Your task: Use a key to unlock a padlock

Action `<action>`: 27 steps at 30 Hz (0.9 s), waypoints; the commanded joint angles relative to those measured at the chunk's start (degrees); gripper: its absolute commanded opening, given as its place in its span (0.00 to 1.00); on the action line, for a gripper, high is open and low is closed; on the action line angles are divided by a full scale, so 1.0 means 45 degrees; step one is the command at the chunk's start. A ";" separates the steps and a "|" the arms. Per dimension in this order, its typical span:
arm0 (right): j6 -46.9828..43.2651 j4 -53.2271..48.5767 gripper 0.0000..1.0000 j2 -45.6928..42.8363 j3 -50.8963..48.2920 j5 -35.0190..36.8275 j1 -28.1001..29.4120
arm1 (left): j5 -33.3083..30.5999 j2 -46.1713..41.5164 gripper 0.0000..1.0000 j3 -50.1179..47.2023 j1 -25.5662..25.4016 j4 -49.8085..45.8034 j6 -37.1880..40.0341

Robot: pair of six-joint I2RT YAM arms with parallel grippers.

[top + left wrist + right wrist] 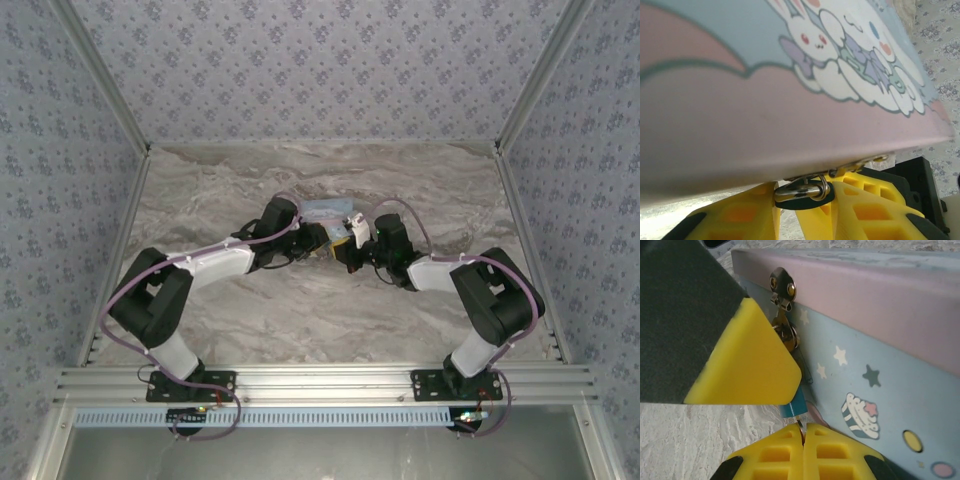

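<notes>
The padlock hangs at 6 o'clock below the hasp on the cartoon tin, which sits mid-table. The right gripper is clenched on the key, which meets the padlock from 6 o'clock. The left gripper has its 2 fingers flanking the padlock at 3 and 9 o'clock. I cannot tell whether they clamp it.

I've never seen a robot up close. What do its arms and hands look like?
The left arm and right arm each have chunky black joints, white links and a looping purple cable. The left hand and right hand have yellow plastic fingers with waffle-like recesses and black patches.
</notes>
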 commanded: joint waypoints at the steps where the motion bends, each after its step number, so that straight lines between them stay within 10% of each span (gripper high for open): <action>1: 0.0803 0.0815 0.00 -0.0465 0.0239 0.0376 0.0261 | 0.1349 0.0384 0.29 0.0025 -0.0617 0.0136 0.0378; 13: 0.3226 0.0937 0.00 0.0336 -0.0984 0.1579 0.0389 | 0.1105 0.1382 0.31 0.0276 -0.0463 0.0762 0.0310; 27: 0.4458 -0.1814 0.00 -0.0082 -0.0491 0.2127 0.0275 | 0.0816 0.0021 0.59 -0.0369 0.0072 0.0431 0.0608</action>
